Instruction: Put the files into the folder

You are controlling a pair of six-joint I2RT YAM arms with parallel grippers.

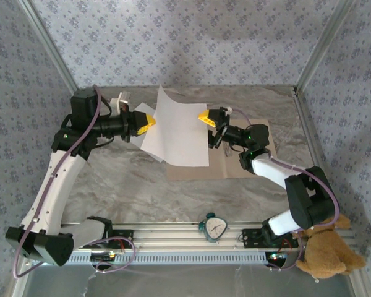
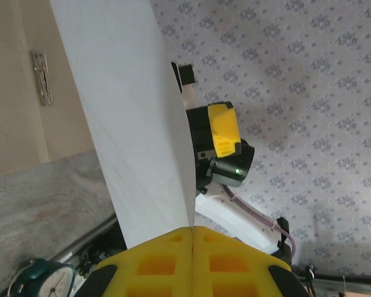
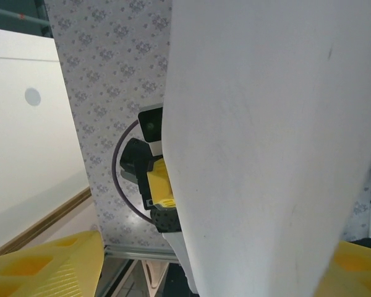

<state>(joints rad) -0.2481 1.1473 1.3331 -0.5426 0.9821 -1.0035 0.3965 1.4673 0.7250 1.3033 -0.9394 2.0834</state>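
Grey marbled table (image 1: 123,185) carried the tan folder (image 1: 235,168). Just left of the folder, the left gripper (image 1: 151,122) was clenched on the white file (image 1: 176,133), which was raised over the folder's left half. Above the folder's middle, the right gripper (image 1: 208,119) straddled the opposite edge, jaws apart. The paper looked thin and floppy, so edge grips seemed best.

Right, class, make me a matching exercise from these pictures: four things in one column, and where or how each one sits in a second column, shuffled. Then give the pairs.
Things:
1. paper
2. folder
3. clock
4. teddy

Places or states:
A. in the near right corner
B. lying flat, tan
C. pinched in the left gripper
D. on the near rail, between the arm bases

Pairs: 1-C, 2-B, 3-D, 4-A
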